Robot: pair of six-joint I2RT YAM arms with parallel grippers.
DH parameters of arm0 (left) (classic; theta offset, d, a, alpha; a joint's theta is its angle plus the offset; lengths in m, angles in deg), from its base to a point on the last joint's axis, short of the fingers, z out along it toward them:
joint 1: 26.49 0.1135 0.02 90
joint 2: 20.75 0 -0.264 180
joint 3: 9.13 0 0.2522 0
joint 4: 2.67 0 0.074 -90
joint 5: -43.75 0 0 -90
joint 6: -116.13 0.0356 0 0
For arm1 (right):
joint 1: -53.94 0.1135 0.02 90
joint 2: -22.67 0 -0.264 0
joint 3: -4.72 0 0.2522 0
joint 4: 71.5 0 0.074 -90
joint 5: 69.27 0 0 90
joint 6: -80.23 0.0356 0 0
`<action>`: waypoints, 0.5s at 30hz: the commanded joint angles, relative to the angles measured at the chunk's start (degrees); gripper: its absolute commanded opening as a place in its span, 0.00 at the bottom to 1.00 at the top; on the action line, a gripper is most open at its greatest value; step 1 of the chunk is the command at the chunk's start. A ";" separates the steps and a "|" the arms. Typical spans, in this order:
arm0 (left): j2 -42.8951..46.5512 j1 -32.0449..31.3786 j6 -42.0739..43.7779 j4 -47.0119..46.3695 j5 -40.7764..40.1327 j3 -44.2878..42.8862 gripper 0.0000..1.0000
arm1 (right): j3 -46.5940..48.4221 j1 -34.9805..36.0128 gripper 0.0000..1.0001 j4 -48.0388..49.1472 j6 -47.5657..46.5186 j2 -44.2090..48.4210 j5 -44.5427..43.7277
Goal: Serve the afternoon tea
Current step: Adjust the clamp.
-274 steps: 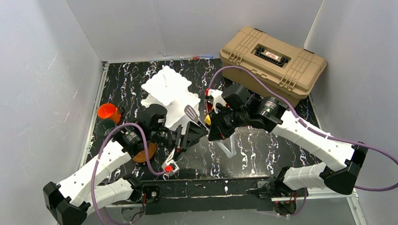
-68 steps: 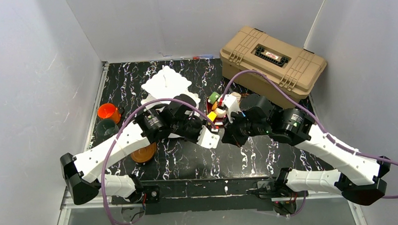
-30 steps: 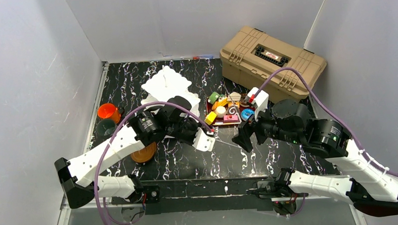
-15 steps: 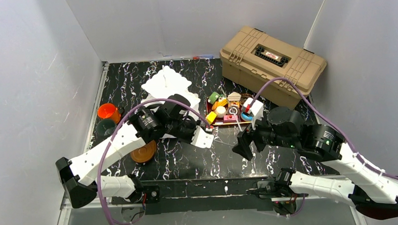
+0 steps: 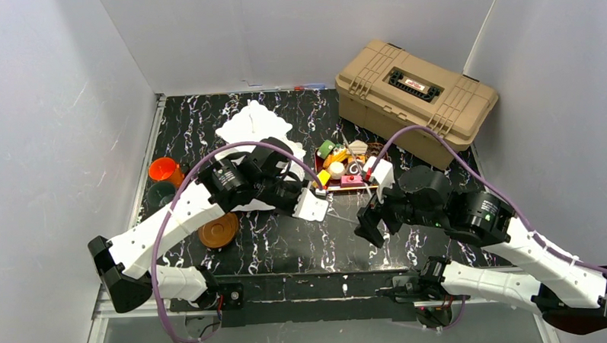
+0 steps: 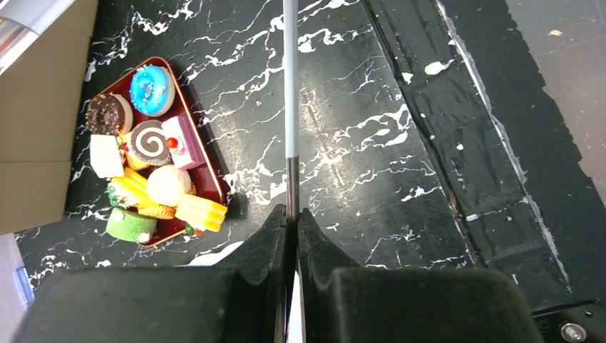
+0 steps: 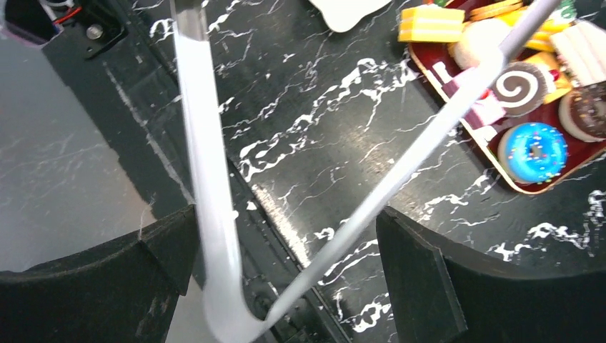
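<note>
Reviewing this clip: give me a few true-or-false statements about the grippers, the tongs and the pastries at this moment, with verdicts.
1. The left gripper is shut on one thin arm of the metal tongs. True.
2. The right gripper is clamped shut. False: its fingers stand wide apart, with the bend of the tongs lying between them.
3. The toy pastries lie on a dark red tray. True.
4. The blue donut sits on the white tier stand. False: it lies in the tray.
5. The tan toolbox has its lid open. False: the lid is closed.
</note>
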State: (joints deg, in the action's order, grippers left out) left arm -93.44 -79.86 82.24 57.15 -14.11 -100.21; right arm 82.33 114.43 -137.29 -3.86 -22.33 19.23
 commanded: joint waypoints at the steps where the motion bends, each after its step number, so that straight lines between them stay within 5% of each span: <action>1: 0.83 0.27 -0.66 2.47 3.74 -2.46 0.00 | 1.52 0.07 0.98 5.11 -3.56 -0.10 -5.58; 15: -0.52 0.28 -1.90 5.39 5.07 -5.46 0.00 | 1.42 0.07 0.98 12.38 -8.19 -3.50 -3.80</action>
State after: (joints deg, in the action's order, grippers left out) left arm -94.51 -79.31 80.47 61.06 -13.65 -103.31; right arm 82.44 114.48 -131.67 -9.93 -26.22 15.32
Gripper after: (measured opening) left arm 0.034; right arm 0.983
